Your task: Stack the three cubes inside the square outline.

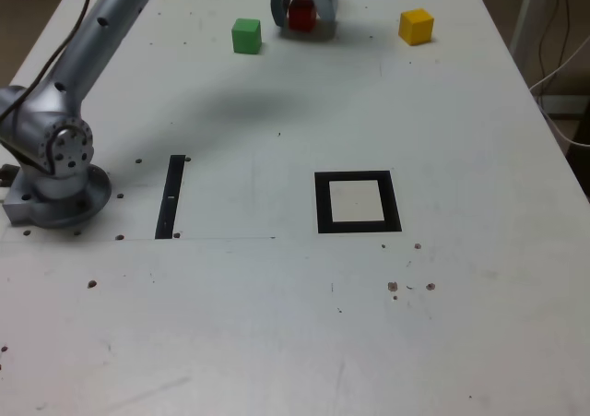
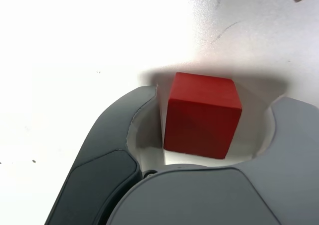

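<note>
- Exterior view: we see the gripper (image 1: 304, 8) at the table's (image 1: 230, 314) far edge, around the red cube (image 1: 301, 12); green (image 1: 246, 36) and yellow (image 1: 416, 27) sit near that edge, the outline (image 1: 358, 201) well inside it, holding no cube.
- Wrist view: our jaws stand spread about red, one side nearer. Closing off-centre could shove or twist it; near the edge, a shove might tip it off.
- We see no containers.

A black strip (image 1: 171, 196) marks the white table (image 1: 230, 324).
</note>
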